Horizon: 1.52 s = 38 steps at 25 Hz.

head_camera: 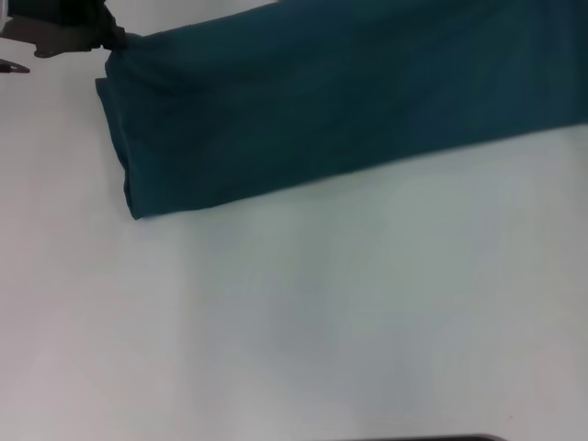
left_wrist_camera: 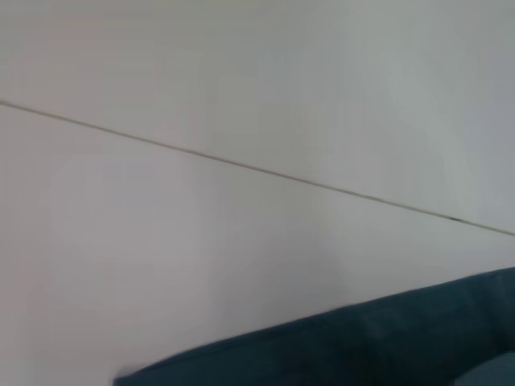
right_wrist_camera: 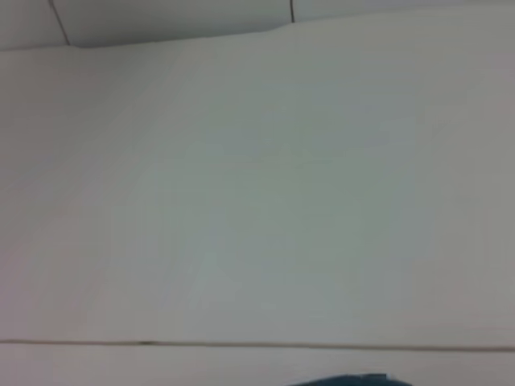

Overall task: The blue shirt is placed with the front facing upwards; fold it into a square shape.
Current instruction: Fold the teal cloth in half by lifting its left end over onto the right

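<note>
Folding mid-way: dark teal-blue cotton shirt (head_camera: 322, 110) held up as a long doubled band over far side of white counter (head_camera: 322, 331), left hand (head_camera: 108, 39) at its bunched corner, gripper shut on it; next, end-over-end fold.

— Across the upper part of the head view? The blue shirt (head_camera: 340, 101), held up as a long folded band over the table (head_camera: 322, 322), slanting from upper right down to centre left.

— At upper left? The left gripper (head_camera: 115, 39), holding the shirt's far left corner.
</note>
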Available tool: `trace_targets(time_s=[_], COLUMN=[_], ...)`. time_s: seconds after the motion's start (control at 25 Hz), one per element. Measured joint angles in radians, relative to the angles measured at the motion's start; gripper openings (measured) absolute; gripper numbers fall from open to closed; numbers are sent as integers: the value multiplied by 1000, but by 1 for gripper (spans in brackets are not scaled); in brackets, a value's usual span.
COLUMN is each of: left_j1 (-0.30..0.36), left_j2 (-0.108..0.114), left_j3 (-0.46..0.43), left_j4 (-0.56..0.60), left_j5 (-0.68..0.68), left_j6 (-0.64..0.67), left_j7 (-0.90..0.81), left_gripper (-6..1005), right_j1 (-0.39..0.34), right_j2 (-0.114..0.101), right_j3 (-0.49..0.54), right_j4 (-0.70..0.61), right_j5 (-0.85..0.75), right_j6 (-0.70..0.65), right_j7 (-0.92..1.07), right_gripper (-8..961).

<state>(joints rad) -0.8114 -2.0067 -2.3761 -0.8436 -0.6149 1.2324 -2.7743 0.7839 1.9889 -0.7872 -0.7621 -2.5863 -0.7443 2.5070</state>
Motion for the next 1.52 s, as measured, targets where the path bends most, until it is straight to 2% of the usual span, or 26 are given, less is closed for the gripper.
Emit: trace_targets(time_s=[0.32,0.64,1.2,1.52], left_j1=[0,-3,-3,-1], left_j2=[-11,-25,-51,-52], left_j3=[2,10,16,17], left_j4=[2,5,9,8], left_j5=[7,22,24,25], left_j6=[-27,-57,-124,-125], left_j7=[-4,-14,-15,-19], left_gripper=[24,25,27,27], right_j1=[59,66,77,84], right_j2=[-19,-23,-19,-15], right_j3=[-82,-114,-115,-137], right_j4=[143,189,220,219], right_j5=[0,-33,-52,-52], right_j6=[117,169,263,239], right_j7=[-1,3,3,-1], right_gripper=[49,50,50,51])
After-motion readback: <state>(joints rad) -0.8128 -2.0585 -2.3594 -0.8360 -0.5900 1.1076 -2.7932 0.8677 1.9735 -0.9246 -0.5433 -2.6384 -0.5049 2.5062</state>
